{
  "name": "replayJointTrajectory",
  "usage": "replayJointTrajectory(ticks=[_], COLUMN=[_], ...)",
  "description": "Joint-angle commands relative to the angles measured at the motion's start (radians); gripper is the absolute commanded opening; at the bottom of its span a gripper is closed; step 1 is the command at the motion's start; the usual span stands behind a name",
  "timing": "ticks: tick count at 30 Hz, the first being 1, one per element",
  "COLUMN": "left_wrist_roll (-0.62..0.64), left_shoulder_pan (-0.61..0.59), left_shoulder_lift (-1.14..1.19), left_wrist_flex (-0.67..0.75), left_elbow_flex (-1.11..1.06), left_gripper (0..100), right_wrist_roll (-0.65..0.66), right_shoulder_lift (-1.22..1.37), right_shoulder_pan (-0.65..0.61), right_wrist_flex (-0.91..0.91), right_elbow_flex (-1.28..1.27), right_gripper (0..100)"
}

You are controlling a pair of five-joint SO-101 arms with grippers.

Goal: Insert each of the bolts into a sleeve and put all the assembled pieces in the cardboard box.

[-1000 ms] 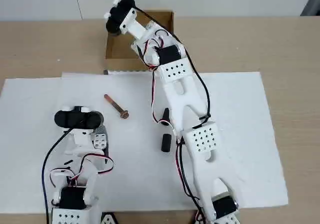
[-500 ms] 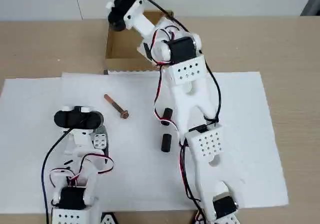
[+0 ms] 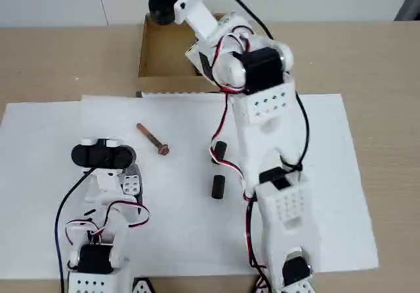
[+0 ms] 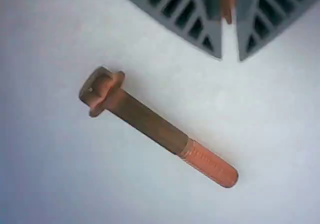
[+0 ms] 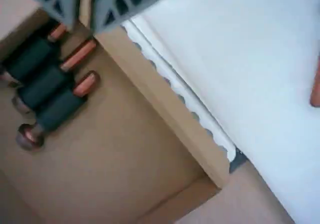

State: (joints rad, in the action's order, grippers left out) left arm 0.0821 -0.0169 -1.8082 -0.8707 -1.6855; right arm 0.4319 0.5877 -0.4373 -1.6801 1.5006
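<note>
— What's lying about on the bench (image 3: 380, 63)?

— A white paper sheet (image 3: 59, 129) covers most of it. On the sheet a loose bolt (image 3: 152, 139), copper-coloured, lies flat and bare, with nothing on its shank. Off to its right, well apart from it, there are two black sleeves. The far sleeve (image 3: 220, 151) and the near sleeve (image 3: 217, 186) lie one behind the other, not touching.

— Anything in the way?

— The right arm (image 3: 262, 109) stretches up across the sheet just beside both sleeves. Its wires (image 3: 226, 165) loop next to the far one. Seen from above, the arm hides the right part of the cardboard box (image 3: 161, 60).

— And the box?

— It sits right at the sheet's far edge. Inside are three assembled pieces (image 5: 45, 86), each a bolt in a black sleeve. They lie side by side on the floor, threaded tips out one end and heads out the other.

— The tools?

— The right tool (image 5: 84, 26) hangs over the box above those pieces. Its fingers are pressed nearly together with just a slit between them, gripping nothing. The left tool (image 4: 230, 56) sits low over the sheet near the loose bolt without touching it, its fingers likewise drawn close.
</note>
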Motion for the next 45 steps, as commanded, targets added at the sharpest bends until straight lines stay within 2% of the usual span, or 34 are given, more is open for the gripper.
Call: replayJointTrajectory(ticks=[1,10,22,28,35,45], left_wrist_roll=[-0.002,-0.002,-0.002,-0.002,-0.002,-0.002], left_shoulder_pan=[0.002,0.002,0.003,0.003,0.003,0.003], left_shoulder_lift=[-0.006,-0.006,-0.006,-0.006,-0.006,-0.006], left_wrist_flex=[0.0,0.002,0.003,0.003,0.003,0.003], left_elbow_flex=[0.005,0.005,0.005,0.005,0.005,0.005], left_gripper=[1,1,1,1,1,1], right_wrist_roll=[-0.071,-0.339,-0.671,-0.741,-0.804,-0.835], right_shoulder_lift=[-0.213,-0.588,-0.792,-0.866,-0.857,-0.727], right_shoulder_pan=[0.001,0.042,0.035,0.03,-0.087,-0.114], right_wrist_flex=[-0.01,0.001,-0.004,0.001,0.018,0.062], right_elbow_flex=[-0.178,-0.809,-1.214,-1.43,-1.583,-1.633], right_gripper=[0.2,0.3,0.3,0.4,0.4,0.5])
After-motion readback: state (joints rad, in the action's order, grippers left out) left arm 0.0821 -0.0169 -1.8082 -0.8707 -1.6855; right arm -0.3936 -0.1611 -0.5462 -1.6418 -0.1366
